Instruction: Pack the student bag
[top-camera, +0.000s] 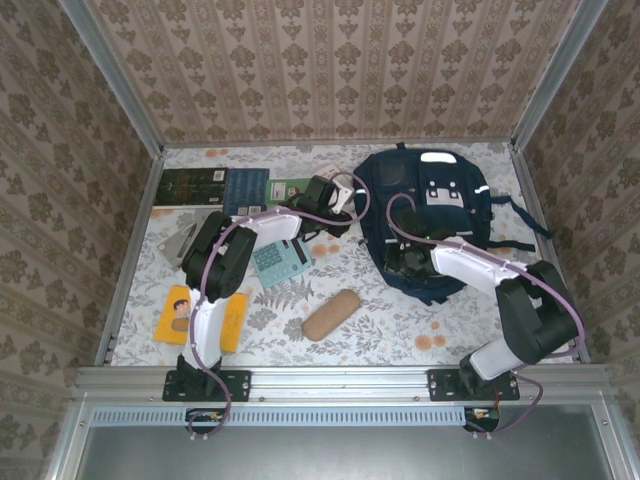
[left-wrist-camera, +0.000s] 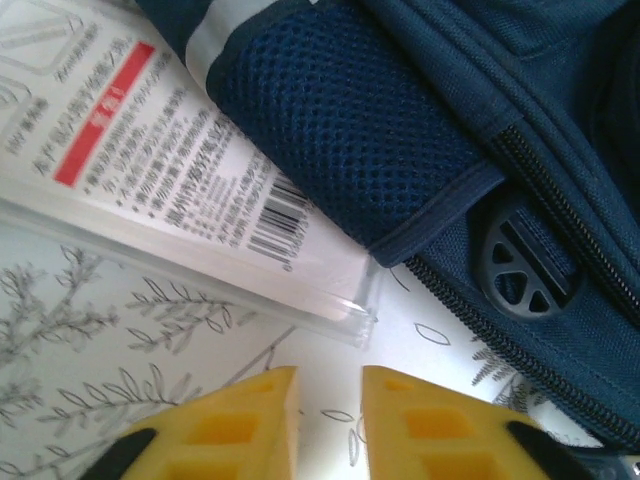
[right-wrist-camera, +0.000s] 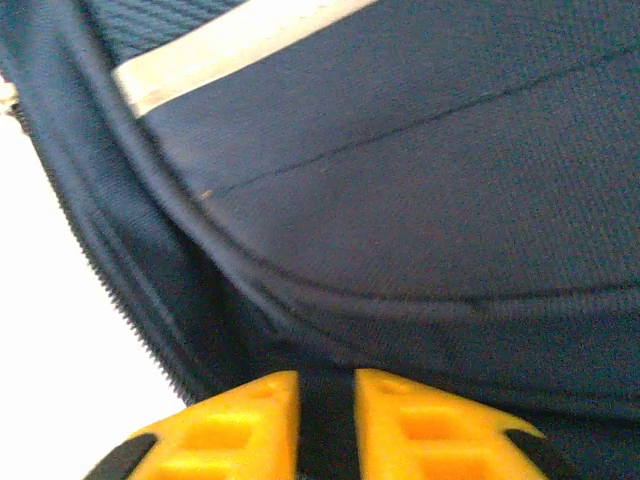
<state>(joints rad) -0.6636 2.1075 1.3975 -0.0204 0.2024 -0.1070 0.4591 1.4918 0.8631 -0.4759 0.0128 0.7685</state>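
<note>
left tool (left-wrist-camera: 328, 385): slightly parted, empty; bag (left-wrist-camera: 450, 120) and clear case (left-wrist-camera: 150, 170) just ahead | right tool (right-wrist-camera: 327, 382): against bag, cannot tell if gripping

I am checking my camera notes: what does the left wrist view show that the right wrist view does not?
Left wrist: a clear barcoded package beside the mesh side pocket, on the floral tablecloth. Right wrist: smooth panels with a curved seam. Both: the navy student bag, a zipper and a pale stripe.
</note>
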